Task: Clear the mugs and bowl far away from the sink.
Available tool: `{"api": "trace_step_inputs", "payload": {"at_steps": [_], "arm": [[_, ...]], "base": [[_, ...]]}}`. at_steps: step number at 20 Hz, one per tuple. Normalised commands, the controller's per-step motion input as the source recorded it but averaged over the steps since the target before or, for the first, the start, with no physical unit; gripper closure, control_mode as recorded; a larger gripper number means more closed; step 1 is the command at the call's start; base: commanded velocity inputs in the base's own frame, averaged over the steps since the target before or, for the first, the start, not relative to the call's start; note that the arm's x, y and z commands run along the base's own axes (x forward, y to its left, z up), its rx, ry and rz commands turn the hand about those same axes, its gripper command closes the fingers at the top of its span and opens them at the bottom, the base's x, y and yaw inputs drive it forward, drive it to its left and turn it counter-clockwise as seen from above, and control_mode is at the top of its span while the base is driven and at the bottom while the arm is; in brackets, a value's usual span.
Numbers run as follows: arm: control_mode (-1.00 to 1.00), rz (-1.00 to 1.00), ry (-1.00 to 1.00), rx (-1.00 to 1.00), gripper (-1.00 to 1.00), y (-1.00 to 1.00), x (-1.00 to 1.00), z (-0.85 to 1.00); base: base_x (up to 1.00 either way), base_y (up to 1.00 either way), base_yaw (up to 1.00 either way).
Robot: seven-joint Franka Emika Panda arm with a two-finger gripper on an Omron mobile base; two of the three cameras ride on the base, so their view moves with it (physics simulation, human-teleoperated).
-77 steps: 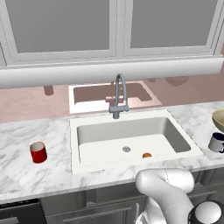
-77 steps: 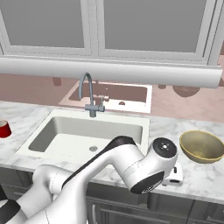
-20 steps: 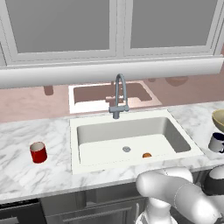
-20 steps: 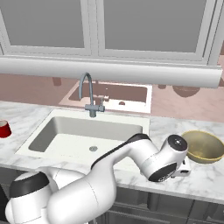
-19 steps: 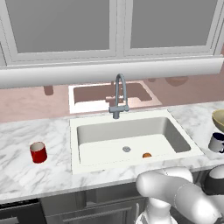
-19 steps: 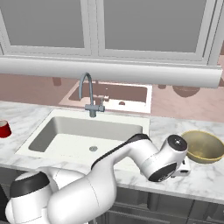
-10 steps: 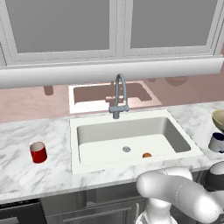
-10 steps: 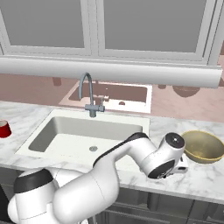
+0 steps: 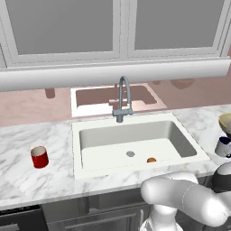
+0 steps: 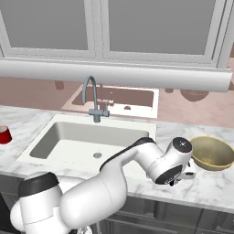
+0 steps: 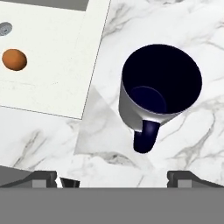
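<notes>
You are looking at a white marble counter (image 9: 54, 180) veined in grey, with the sink (image 9: 135, 144) sunk into its middle and a grey gooseneck faucet (image 9: 122, 100) at its back edge. Behind it runs a pinkish backsplash (image 9: 36, 106), and pale cabinets (image 9: 63, 31) with frosted panels hang overhead. A small orange thing (image 9: 151, 159) lies in the basin beside the round drain (image 9: 130, 154).

The red mug (image 9: 39, 157) stands on the counter well to the left of the sink. The white-grey mug (image 11: 151, 103) stands upright on the marble just right of the sink's rim — its navy handle points toward the hand camera. The tan bowl (image 10: 212, 153) sits further right, near that mug.

Your gripper (image 11: 118, 179) hangs over the white-grey mug with its fingers spread wide — nothing is between them, and they stand apart from the mug.
</notes>
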Motion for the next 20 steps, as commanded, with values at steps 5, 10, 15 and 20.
{"api": "trace_step_inputs", "payload": {"at_steps": [5,10,15,20], "arm": [[-1.0,0.0,0.0,0.0,-1.0,-0.01,0.01,-0.05],[-1.0,0.0,0.0,0.0,-1.0,-0.04,0.0,-0.03],[-1.0,0.0,0.0,0.0,-1.0,-0.06,0.0,-0.02],[-1.0,0.0,0.0,0.0,-1.0,-0.05,0.04,-0.03]], "base": [[0.0,0.0,0.0],[0.0,0.0,0.0],[0.0,0.0,0.0],[0.0,0.0,0.0]]}}
